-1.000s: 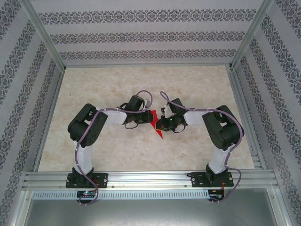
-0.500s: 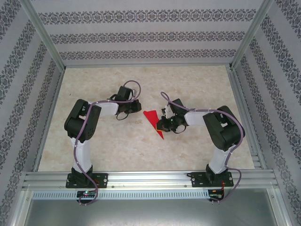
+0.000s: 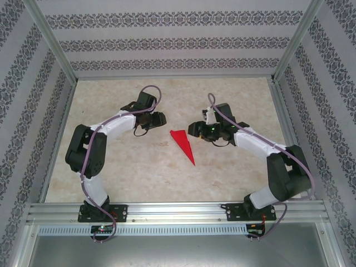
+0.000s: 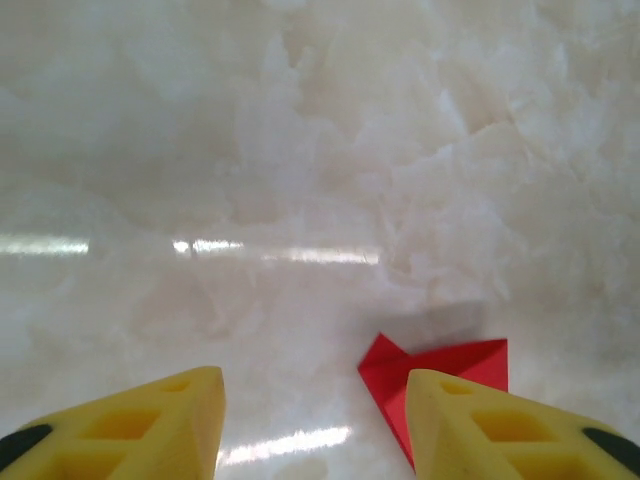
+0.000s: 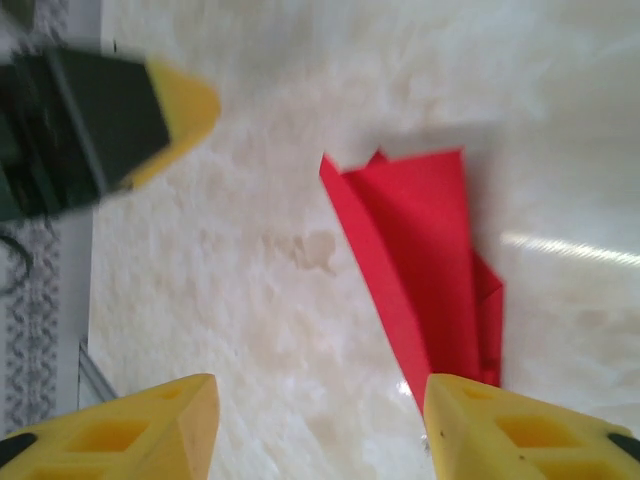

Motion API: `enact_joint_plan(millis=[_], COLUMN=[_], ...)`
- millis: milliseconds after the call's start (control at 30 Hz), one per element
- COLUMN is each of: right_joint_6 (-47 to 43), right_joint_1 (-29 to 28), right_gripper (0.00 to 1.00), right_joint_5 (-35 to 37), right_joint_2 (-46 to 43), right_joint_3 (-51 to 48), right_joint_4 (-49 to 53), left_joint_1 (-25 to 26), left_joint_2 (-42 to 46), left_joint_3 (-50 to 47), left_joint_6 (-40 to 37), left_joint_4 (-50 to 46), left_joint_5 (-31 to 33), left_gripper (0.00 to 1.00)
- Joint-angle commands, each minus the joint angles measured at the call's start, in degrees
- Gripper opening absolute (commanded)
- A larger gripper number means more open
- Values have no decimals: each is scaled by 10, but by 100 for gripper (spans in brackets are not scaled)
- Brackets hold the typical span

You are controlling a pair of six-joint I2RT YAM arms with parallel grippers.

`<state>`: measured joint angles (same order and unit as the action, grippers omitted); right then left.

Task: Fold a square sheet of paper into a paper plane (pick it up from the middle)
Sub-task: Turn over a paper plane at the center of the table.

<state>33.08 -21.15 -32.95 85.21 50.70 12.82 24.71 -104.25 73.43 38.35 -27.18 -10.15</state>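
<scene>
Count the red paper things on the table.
1. The paper plane lies on the table, between the left gripper and the right gripper, touched by neither. Nothing seems hidden.

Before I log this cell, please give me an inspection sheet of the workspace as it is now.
Surface: pale, glossy marble-look table.
Job's things: red plane lies folded on the table between the grippers, touched by neither.
Clutter: nothing seen.
Grippers: left gripper open, empty; right gripper open, empty.
Cables: purple cables run along both arms, away from the plane.
Surroundings: patterned walls; metal frame at the near edge.
</scene>
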Motion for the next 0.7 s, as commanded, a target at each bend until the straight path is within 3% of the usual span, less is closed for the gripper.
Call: enact_joint_plan(millis=[0, 133, 200, 267, 500, 667], right_joint_6=[-18, -28, -33, -36, -42, -47], right_joint_1=[30, 61, 77, 91, 125, 131], right_gripper=[61, 73, 87, 92, 95, 95], right_joint_5=[37, 48, 45, 43, 45, 42], right_joint_2=[-21, -33, -41, -53, -72, -70], right_joint_3=[-24, -40, -52, -65, -95, -105], right_joint_4=[9, 6, -6, -18, -32, -27], left_joint_1=[30, 81, 118, 151, 241, 265], left_joint_2=[27, 29, 19, 9, -72, -148], left_joint_3=[19, 45, 67, 86, 167, 259], left_joint_6=[33, 65, 82, 103, 168, 189], left_joint_4=[-90, -141, -175, -202, -240, -306], left_joint_5=[36, 89, 118, 142, 178, 216], left_gripper=[59, 68, 71, 73, 77, 70])
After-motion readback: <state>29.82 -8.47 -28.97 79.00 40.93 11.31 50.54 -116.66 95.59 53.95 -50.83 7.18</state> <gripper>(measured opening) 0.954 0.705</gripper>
